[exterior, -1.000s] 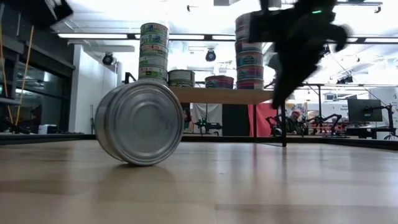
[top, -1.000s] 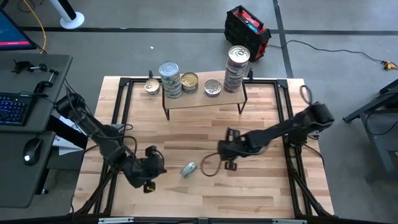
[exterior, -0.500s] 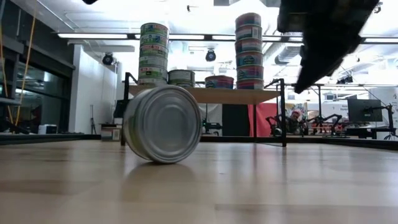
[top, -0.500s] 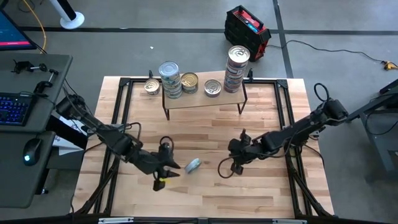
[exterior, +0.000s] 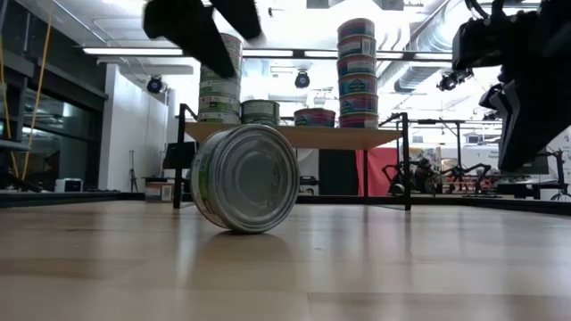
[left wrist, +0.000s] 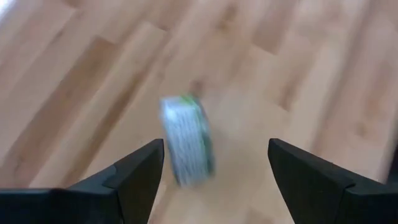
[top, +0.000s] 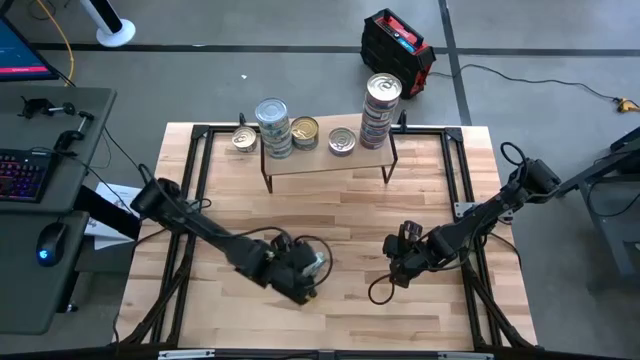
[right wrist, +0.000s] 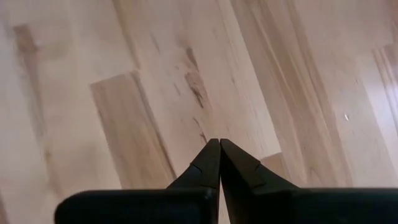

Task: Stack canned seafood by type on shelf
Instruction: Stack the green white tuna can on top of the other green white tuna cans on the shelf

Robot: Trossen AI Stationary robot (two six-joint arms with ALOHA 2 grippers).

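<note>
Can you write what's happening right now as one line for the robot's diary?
left end effector: open over tin | tin: on edge, table | right end effector: shut, empty

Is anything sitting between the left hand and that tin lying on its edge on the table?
Nothing visible. The left hand is open, and the tin, standing on its rim on the tabletop, lies just ahead of its two fingers with only bare wood around it.
</note>
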